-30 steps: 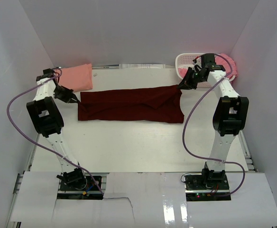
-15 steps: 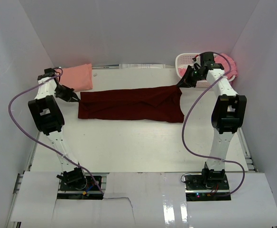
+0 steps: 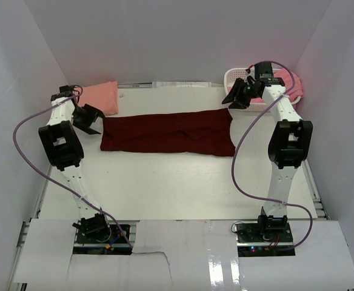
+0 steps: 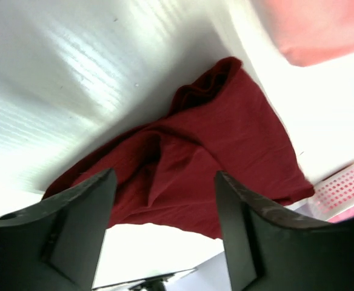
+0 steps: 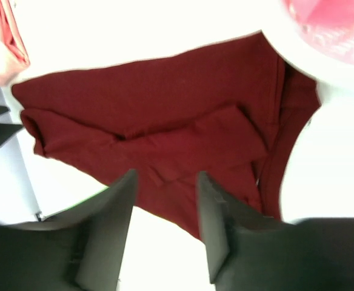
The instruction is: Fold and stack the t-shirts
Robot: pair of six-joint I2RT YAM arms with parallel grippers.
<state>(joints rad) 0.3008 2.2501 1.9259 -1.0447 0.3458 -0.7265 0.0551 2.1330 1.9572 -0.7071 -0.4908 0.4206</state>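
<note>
The dark maroon t-shirt (image 3: pixel 168 132) lies across the middle of the table as a long folded band; it also shows in the left wrist view (image 4: pixel 225 151) and the right wrist view (image 5: pixel 165 109). My left gripper (image 3: pixel 90 119) hovers just off the shirt's left end, open and empty (image 4: pixel 165 179). Above the shirt's right end, my right gripper (image 3: pixel 234 97) stands open with nothing between its fingers (image 5: pixel 166 177). A folded salmon-peach t-shirt (image 3: pixel 98 97) rests at the back left. The brighter pink t-shirt (image 3: pixel 290 81) hangs in the basket.
A white lattice basket (image 3: pixel 237 77) stands at the back right corner, right behind my right gripper. White walls close in the table on the left, back and right. Purple cables loop from both arms over the table's sides.
Both grippers have opened and let go of the maroon shirt's ends, then drawn back a little. The shirt's ends have settled onto the table.
</note>
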